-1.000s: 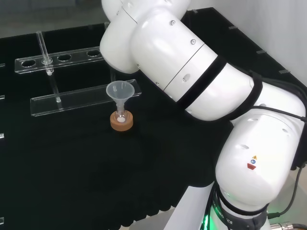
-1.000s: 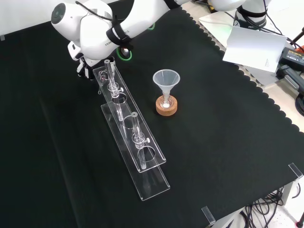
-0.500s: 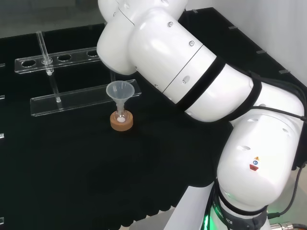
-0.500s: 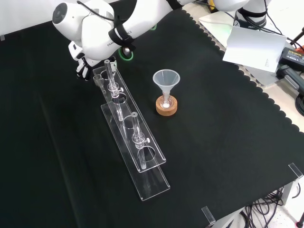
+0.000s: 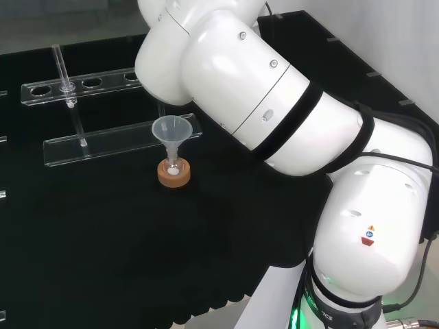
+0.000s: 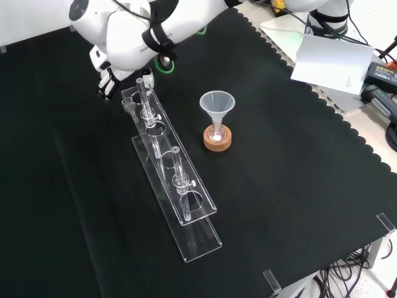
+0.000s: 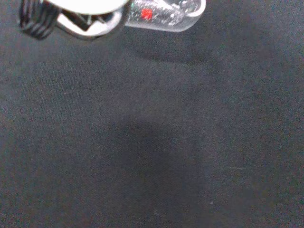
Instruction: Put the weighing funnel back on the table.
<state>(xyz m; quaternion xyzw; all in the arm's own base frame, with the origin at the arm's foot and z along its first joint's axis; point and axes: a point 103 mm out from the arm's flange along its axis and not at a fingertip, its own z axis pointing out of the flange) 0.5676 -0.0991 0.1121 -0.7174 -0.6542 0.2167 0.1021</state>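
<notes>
The weighing funnel [image 6: 129, 107], a small clear piece, lies on the black cloth beside the far end of the clear rack [image 6: 177, 186] in the front view. The hand [image 6: 105, 84] hangs a little above and to the left of it, fingers relaxed and holding nothing. In the wrist view the weighing funnel [image 7: 166, 13] shows a red mark inside and sits just past the hand [image 7: 71, 19], with its shadow on the cloth beside it. In the head view the arm's white links hide this spot.
The big funnel [image 6: 217, 105] stands in a small flask on a cork ring [image 6: 217, 138], to the right of the rack in the front view. The rack [image 5: 116, 140] holds thin glass rods. Papers and cables lie off the cloth at the right.
In the front view the hand has moved up and away from the rack's far end. The small clear piece stays on the cloth. The arm's links have shifted slightly left in the head view.
</notes>
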